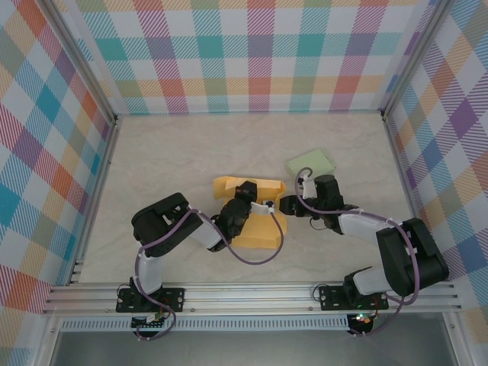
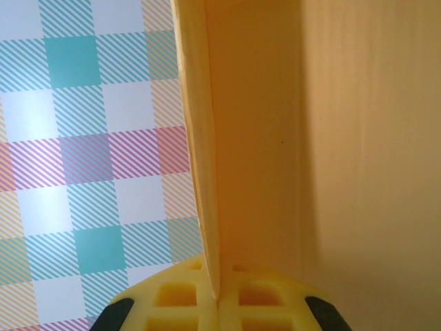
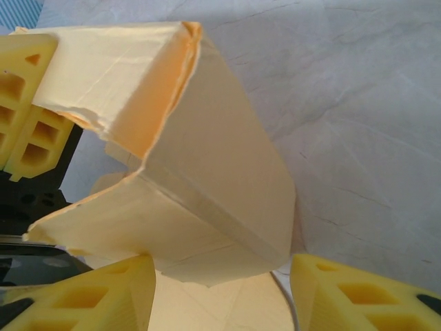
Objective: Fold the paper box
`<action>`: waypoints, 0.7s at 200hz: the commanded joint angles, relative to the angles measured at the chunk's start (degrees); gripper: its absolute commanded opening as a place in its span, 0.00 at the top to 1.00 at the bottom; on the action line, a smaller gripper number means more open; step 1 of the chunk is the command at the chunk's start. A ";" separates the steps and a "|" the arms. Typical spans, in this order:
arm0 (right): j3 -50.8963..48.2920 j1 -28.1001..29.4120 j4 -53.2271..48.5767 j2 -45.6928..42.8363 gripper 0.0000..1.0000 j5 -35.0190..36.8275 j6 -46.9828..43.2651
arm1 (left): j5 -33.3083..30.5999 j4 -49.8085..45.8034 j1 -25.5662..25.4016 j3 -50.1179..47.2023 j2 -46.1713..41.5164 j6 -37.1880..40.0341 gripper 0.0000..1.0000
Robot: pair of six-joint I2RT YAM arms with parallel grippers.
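While our left gripper (image 2: 217, 298) pinches a wall of the paper box (image 1: 263, 235), we see our right gripper (image 3: 222, 265) spread wide at its three o'clock side

From above, the left arm (image 1: 179, 225) lies across the paper box (image 1: 263, 235) and hides its middle. The left gripper (image 1: 248, 195) is too small there to show how its jaws sit on the card. Whether the right gripper (image 1: 287, 204) touches the box's right side cannot be told from that height. The green sheet (image 1: 311, 162) toward the table's (image 1: 168, 152) far right corner is too small to tell if it is flat or folded. In the left wrist view the box wall runs off the top and right edges, and the fingers (image 2: 172, 293) are cut by the bottom edge. In the right wrist view the bottom edge likewise cuts the right gripper's fingers (image 3: 103, 289) and the box's underside, and dark parts at the lower left cannot be made out.
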 commanded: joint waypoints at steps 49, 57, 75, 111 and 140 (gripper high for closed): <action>1.45 3.24 10.38 6.40 0.43 5.93 -1.25 | 0.37 -2.69 -0.92 -1.00 -0.95 -0.69 1.00; 2.05 3.78 11.23 7.27 0.43 7.31 -1.45 | 0.43 -2.84 -0.98 -0.99 -1.00 -0.70 1.00; 2.83 4.90 13.52 8.77 0.43 9.77 -1.75 | 0.44 -3.21 -1.17 -1.08 -0.98 -0.82 1.00; 3.38 7.59 17.55 10.98 0.45 16.91 -3.70 | 0.60 -3.41 -1.51 -1.17 -1.04 -1.33 1.00; 2.98 9.26 20.77 12.64 0.51 24.20 -4.19 | 1.12 -3.76 -1.54 -1.43 -1.55 -1.91 1.00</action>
